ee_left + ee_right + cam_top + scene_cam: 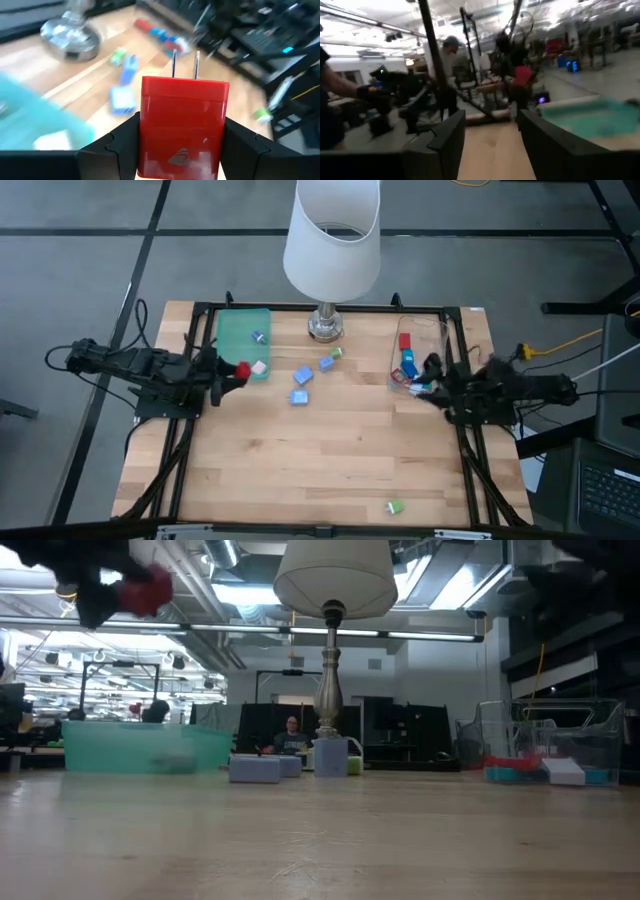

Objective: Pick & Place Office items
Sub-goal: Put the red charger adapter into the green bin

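Red plug adapter (184, 127), prongs pointing forward, sits clamped between the left gripper's (237, 372) jaws, lifted above the desk (330, 460) beside the green tray (244, 330). Blue pieces (303, 375) lie near the lamp base (326, 326); a green one (396, 507) rests alone at the near edge. Right gripper (428, 385) hovers by the clear bin (420, 340), jaws apart, empty.

Even overhead light, soft shadows; bright ceiling glare in low view; both wrist views motion-blurred.
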`<state>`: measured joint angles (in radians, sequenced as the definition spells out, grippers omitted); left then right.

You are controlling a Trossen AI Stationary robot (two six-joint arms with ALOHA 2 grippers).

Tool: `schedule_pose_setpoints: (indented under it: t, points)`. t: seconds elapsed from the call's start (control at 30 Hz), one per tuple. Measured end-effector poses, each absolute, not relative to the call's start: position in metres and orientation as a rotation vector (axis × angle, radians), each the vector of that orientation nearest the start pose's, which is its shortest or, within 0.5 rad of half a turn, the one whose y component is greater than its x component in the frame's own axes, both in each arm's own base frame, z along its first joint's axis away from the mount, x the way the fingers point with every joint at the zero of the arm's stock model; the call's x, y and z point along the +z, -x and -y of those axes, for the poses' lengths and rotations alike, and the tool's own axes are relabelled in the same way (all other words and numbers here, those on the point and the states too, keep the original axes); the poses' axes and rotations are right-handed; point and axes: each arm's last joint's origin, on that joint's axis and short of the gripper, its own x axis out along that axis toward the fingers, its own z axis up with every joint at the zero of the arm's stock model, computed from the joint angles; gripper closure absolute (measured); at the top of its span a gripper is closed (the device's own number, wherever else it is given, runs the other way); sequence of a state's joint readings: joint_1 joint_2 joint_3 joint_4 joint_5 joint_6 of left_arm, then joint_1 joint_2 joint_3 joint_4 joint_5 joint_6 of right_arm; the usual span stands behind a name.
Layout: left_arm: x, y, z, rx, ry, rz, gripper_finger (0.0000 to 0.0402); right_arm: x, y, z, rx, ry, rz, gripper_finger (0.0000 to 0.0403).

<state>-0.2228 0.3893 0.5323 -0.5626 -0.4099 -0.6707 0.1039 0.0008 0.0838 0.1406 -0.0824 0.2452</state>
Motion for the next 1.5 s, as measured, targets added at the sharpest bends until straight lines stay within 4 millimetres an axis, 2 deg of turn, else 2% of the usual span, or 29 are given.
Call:
schedule_pose_setpoints:
  t: [0.07,0.23,0.4,0.6,0.9,1.23,1.5]
  points:
    - [0.253,-0.093,0.008,0.358,0.533,-0.384,0.0198,0.192,-0.093,-0.012,0.209,-0.288,0.245,0.0211]
    - [0.238,-0.081,0.000,0.558,0.534,-0.493,0.0198,0.197,-0.092,-0.011,0.174,-0.198,0.269,0.0211]
    - [0.232,-0.076,-0.004,0.626,0.511,-0.548,0.0198,0.194,-0.092,-0.010,0.146,-0.159,0.256,0.0211]
    - [0.231,-0.075,-0.007,0.665,0.518,-0.550,0.0198,0.188,-0.094,-0.011,0.175,-0.204,0.182,0.0211]
    - [0.229,-0.079,-0.011,0.732,0.512,-0.572,0.0198,0.183,-0.093,-0.016,0.333,-0.187,0.119,0.0211]
    - [0.224,-0.089,-0.012,0.763,0.500,-0.653,0.0198,0.177,-0.094,-0.016,0.332,-0.182,0.048,0.0211]
    - [0.223,-0.090,-0.012,0.750,0.510,-0.664,0.0198,0.172,-0.096,-0.016,0.330,-0.157,0.006,0.0211]
